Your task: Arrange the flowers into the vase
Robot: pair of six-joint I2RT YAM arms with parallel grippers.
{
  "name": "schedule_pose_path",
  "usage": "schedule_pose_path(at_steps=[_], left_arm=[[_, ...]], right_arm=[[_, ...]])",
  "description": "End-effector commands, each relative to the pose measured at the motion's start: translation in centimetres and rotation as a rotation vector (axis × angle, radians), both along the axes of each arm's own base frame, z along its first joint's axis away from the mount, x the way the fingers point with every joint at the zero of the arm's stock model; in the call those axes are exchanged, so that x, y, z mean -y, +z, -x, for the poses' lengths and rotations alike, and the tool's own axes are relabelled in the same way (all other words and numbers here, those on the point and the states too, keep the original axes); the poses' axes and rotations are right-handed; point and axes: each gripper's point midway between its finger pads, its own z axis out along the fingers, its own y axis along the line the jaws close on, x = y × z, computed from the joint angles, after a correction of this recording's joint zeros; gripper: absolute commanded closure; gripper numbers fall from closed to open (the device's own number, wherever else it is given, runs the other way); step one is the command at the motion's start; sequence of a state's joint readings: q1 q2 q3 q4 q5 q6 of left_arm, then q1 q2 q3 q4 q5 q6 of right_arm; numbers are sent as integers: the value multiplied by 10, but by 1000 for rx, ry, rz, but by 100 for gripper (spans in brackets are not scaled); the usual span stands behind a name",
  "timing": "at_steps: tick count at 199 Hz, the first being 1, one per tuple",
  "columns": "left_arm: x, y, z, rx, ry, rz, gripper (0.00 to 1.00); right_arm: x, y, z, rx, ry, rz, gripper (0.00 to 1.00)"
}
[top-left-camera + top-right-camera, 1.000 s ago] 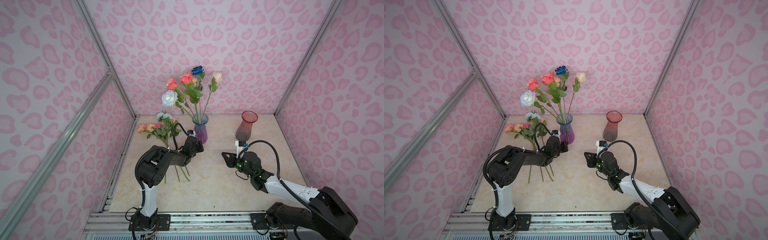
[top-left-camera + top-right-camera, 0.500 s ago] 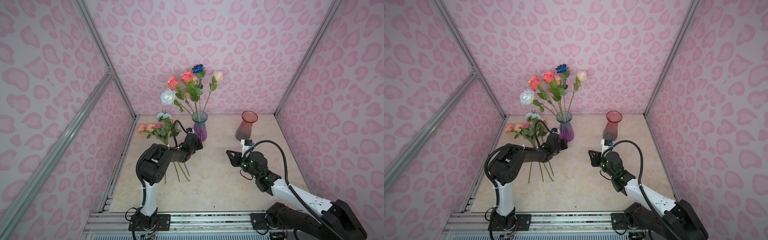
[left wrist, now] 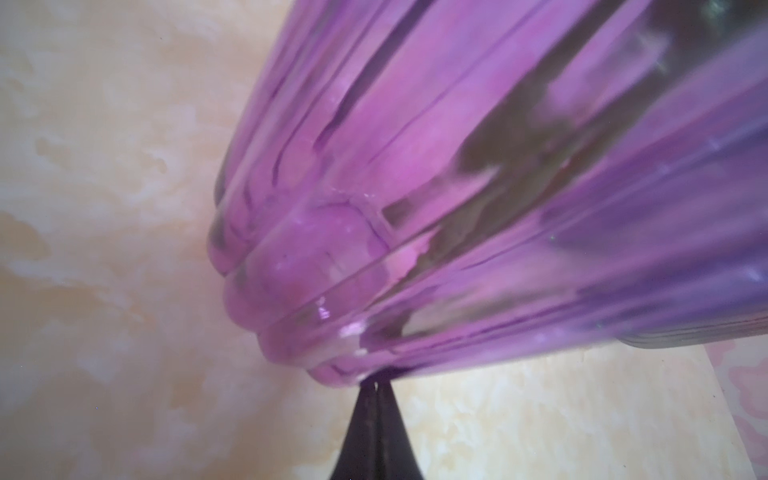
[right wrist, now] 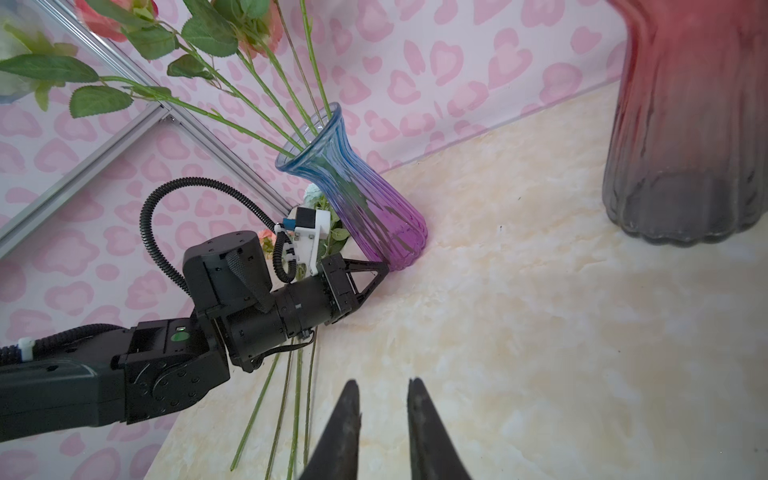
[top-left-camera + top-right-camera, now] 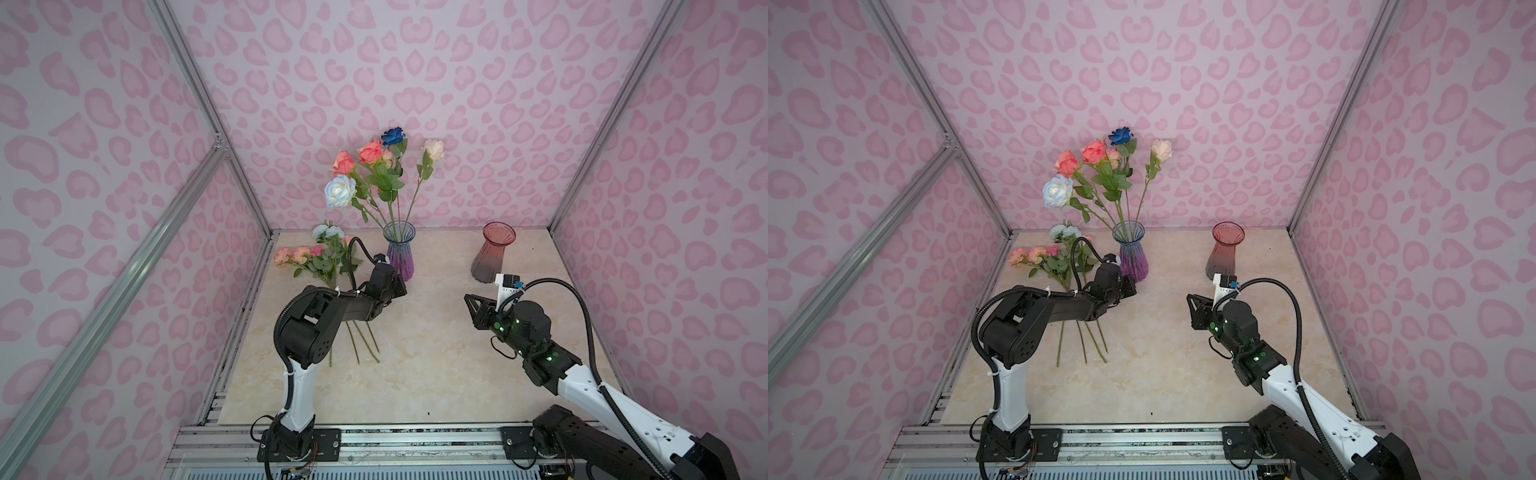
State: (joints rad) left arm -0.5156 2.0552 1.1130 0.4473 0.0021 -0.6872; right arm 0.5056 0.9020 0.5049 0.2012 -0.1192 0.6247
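Marble-patterned tabletop (image 5: 436, 365) floors a booth with walls (image 5: 415, 83) printed in pink heart blotches. The purple vase (image 5: 400, 259) stands upright toward the back, its glass shading to blue at the neck.

Well in front of the purple vase and off to its right, the right gripper (image 5: 468, 297) hovers over the tabletop. In the right wrist view its two fingers (image 4: 345, 424) stand a narrow gap apart, with nothing between them.

At the foot of the purple vase, on its front-left side, sits the left gripper (image 5: 402, 290). The left wrist view shows it (image 3: 376, 388) pinched fully together and empty, its tip meeting the lowest rib of the glass (image 3: 457, 187).

Just left of the purple vase, loose flowers (image 5: 320, 261) lie flat on the tabletop. Their coral and pink heads (image 5: 291, 254) and a pale blue one (image 5: 326, 231) point toward the back-left corner, and their stems (image 5: 357, 349) run forward under the left arm.

Well to the right of the purple vase, at about the same depth, stands a red vase (image 5: 492, 257), upright and fading to grey at its base.

Rising out of the purple vase, the arranged flowers (image 5: 384, 180) fan apart:
- a white-blue rose (image 5: 340, 190) leaning left
- two coral roses (image 5: 344, 162) above it
- a dark blue rose (image 5: 392, 136) highest
- a cream rose (image 5: 433, 148) leaning right
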Motion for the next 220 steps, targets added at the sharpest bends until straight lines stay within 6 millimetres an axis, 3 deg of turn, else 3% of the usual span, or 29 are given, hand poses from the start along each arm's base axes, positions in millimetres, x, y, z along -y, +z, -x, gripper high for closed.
schedule_pose_path(at_steps=[1, 65, 122, 148, 182, 220], left_arm=[[-2, 4, -2, 15, -1, -8, 96], [-14, 12, 23, 5, 12, 16, 96], [-11, 15, 40, 7, -9, 13, 96], [-14, 36, 54, 52, -14, -12, 96], [-27, 64, 80, 99, -1, 5, 96], [-52, 96, 118, 153, 20, 22, 96]], right_arm=[[9, -6, 1, -17, -19, 72, 75], [24, 0, 1, -6, -59, 116, 71], [31, 7, 1, 4, -72, 141, 70], [42, 14, -1, 11, -106, 178, 68], [50, 38, -15, 26, -146, 257, 60], [68, 72, -39, 54, -267, 371, 39]])
